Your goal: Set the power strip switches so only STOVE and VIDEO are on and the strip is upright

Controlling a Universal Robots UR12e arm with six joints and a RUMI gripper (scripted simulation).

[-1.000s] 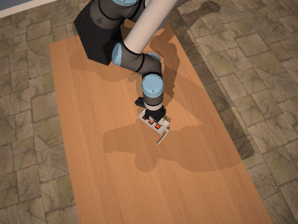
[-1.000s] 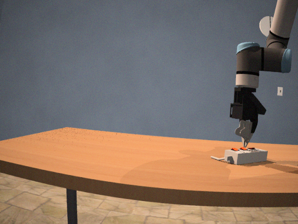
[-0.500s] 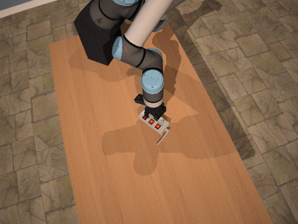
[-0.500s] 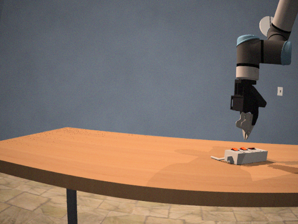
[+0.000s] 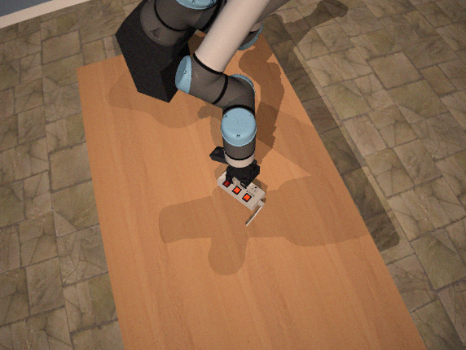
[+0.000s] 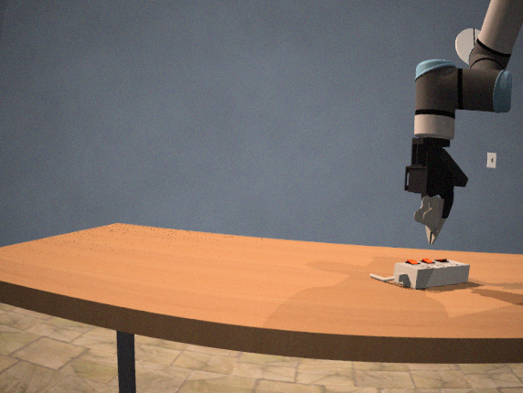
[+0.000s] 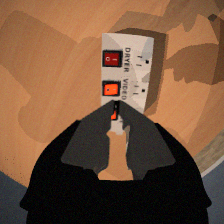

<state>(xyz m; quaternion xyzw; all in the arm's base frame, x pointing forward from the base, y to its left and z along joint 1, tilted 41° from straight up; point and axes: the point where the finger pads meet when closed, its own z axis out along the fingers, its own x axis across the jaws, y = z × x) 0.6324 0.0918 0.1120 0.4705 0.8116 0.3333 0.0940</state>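
Note:
The grey-white power strip (image 5: 256, 191) (image 6: 434, 275) (image 7: 143, 55) lies right way up on the wooden table (image 5: 163, 264) (image 6: 183, 274). It has three rocker switches in a row. The DRYER switch (image 7: 111, 58) (image 5: 226, 183) looks dark red. The VIDEO switch (image 7: 111, 89) (image 5: 236, 190) glows bright orange. The third switch (image 5: 246, 197) also glows orange; in the wrist view the fingers cover most of it and its label. My gripper (image 6: 432, 238) (image 7: 115, 101) is shut and empty. It hangs a short way above the strip, over the switch row.
A short white cord stub (image 5: 253, 216) (image 6: 381, 277) sticks out of one end of the strip. The black robot base (image 5: 151, 53) stands at the far end of the table. A small wall outlet (image 6: 491, 160) is on the blue wall.

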